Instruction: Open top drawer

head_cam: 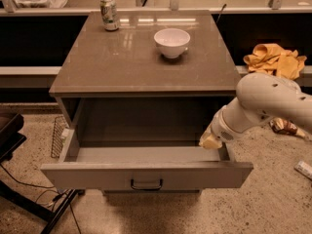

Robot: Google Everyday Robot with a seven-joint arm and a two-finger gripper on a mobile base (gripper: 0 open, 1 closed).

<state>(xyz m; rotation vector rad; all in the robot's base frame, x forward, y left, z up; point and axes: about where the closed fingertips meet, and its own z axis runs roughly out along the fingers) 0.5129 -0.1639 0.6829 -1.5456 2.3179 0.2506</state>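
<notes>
The top drawer (146, 175) of the grey-taupe cabinet stands pulled far out, its wide front with a small black bar handle (146, 184) facing me and its deep grey interior (141, 130) open and empty. My gripper (210, 141) is at the drawer's right side wall, near the front right corner, at the end of my white arm (265, 106) that reaches in from the right. The lower drawer is hidden under the open drawer's front.
On the cabinet top (112, 62) stand a white bowl (171, 42) and a drink can (109, 13). Yellow cloth (273, 60) lies at the right. A wire basket (57, 135) and dark chair legs (29, 199) are at the left, on speckled floor.
</notes>
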